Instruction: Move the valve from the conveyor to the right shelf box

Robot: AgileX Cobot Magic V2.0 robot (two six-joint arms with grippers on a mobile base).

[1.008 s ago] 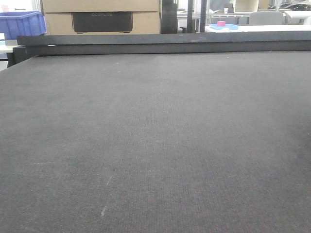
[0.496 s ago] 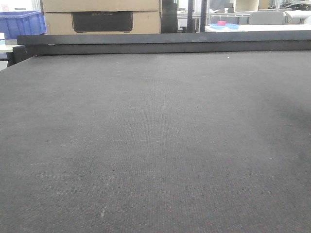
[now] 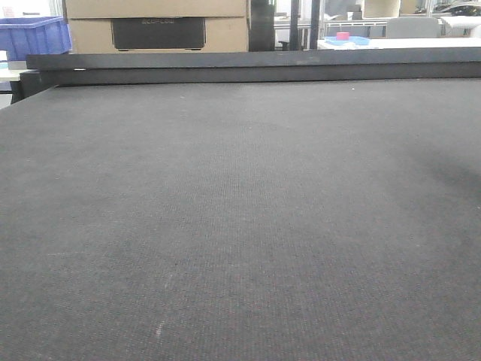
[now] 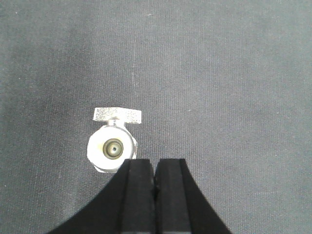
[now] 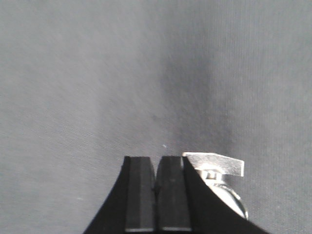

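The conveyor (image 3: 240, 210) is a wide dark grey woven belt that fills the front view, where no valve and no gripper shows. In the left wrist view a silver valve (image 4: 112, 148) stands on the belt with its flat handle (image 4: 117, 115) on top. It is just left of my left gripper (image 4: 155, 161), which is shut and empty. In the right wrist view a silver valve (image 5: 214, 168) sits right of my shut, empty right gripper (image 5: 156, 158), partly hidden behind the right finger. I cannot tell whether both views show one valve. The right shelf box is out of view.
A dark rail (image 3: 248, 68) runs along the belt's far edge. Behind it stand cardboard boxes (image 3: 158, 26), a blue bin (image 3: 30, 36) at far left and a white table (image 3: 398, 43) at far right.
A faint shadow has spread over the belt's right side in the front view. Nothing else has moved there.
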